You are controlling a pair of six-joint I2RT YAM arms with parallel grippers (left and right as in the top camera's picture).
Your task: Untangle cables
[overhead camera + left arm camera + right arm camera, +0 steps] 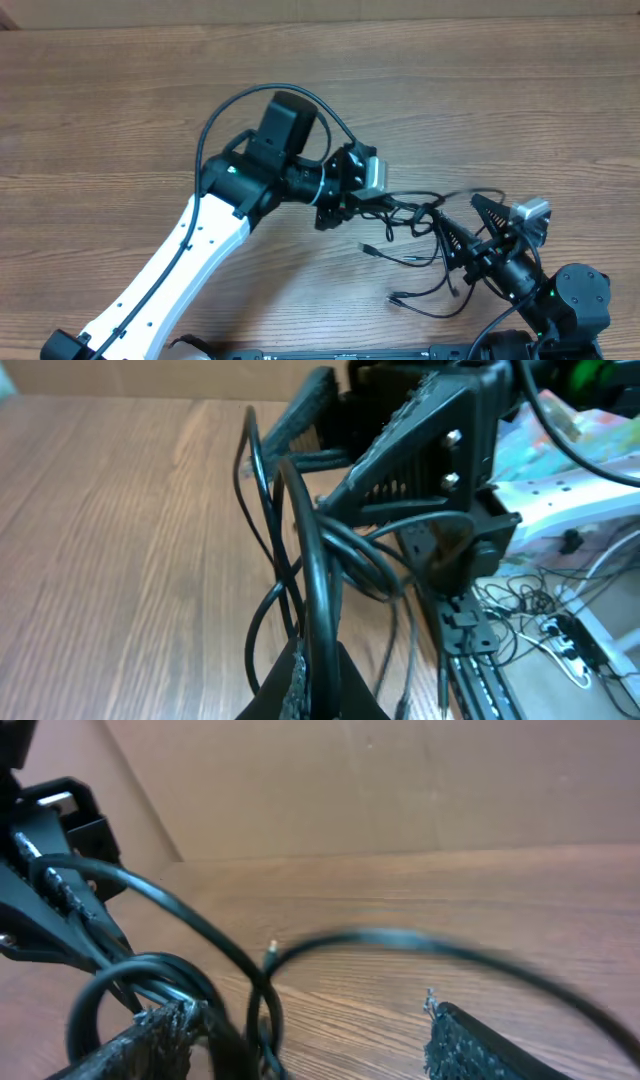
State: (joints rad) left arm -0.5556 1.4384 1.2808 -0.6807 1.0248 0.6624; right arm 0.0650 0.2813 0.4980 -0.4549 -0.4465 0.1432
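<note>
Tangled cables (425,212) above wooden table (120,100)

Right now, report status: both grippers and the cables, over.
Left gripper shut on the cables. Right gripper open, one strand across its gap. Cables tangled between both grippers, hanging above the table.

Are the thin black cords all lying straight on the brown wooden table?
No, the thin black cords loop and cross over each other in a tangle.

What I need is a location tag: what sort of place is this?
Probably a robotics lab or workshop: a white-and-black robot arm and a black robot arm at a brown wood-grain tabletop, tangled thin black cables between them, and loose wiring beside the table.
</note>
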